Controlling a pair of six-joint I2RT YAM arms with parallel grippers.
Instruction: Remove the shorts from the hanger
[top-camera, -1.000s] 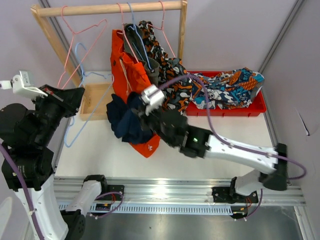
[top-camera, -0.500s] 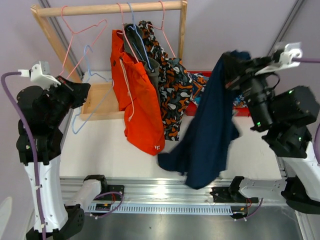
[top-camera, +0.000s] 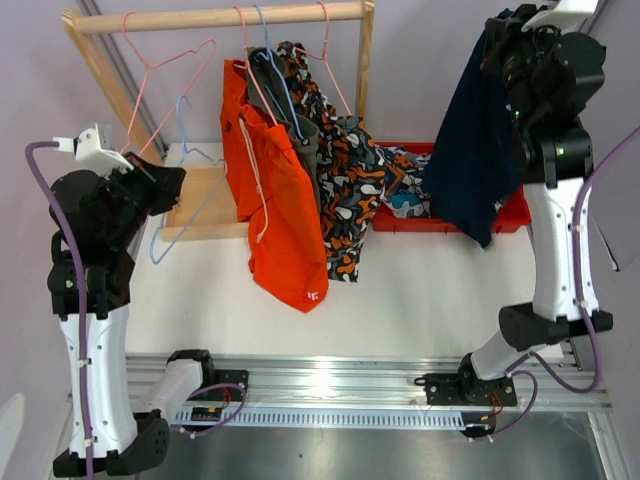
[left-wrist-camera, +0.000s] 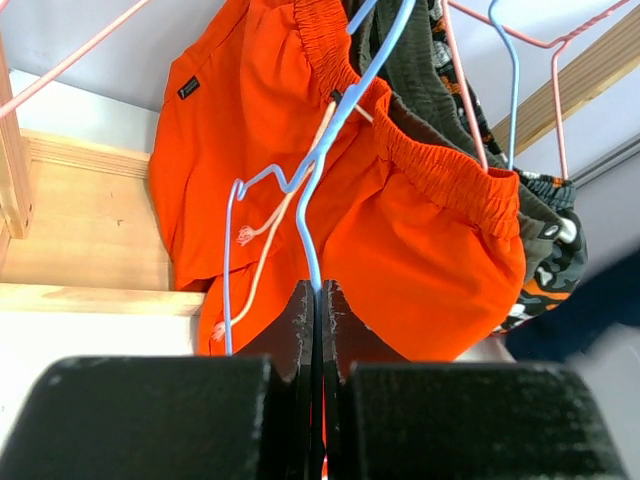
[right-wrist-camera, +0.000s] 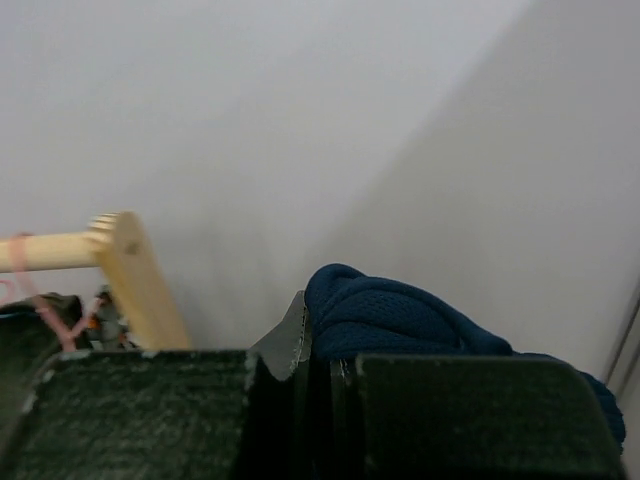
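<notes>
Jaws of the left gripper (left-wrist-camera: 316, 305) pinch the blue hanger (left-wrist-camera: 312, 190), that arm bent much as before. The right gripper (right-wrist-camera: 318, 335), jaws clamped on the navy shorts (top-camera: 478, 150), has risen higher, its arm upright, shorts dangling over the red bin (top-camera: 405, 222).

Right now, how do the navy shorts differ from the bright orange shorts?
The navy shorts are off the rack, dangling from the shut right gripper by the red bin; the bright orange shorts hang at the wooden rail. The navy pair is plain and dark; the orange pair shows a pale drawstring. Both are soft fabric, hanging limp.
</notes>
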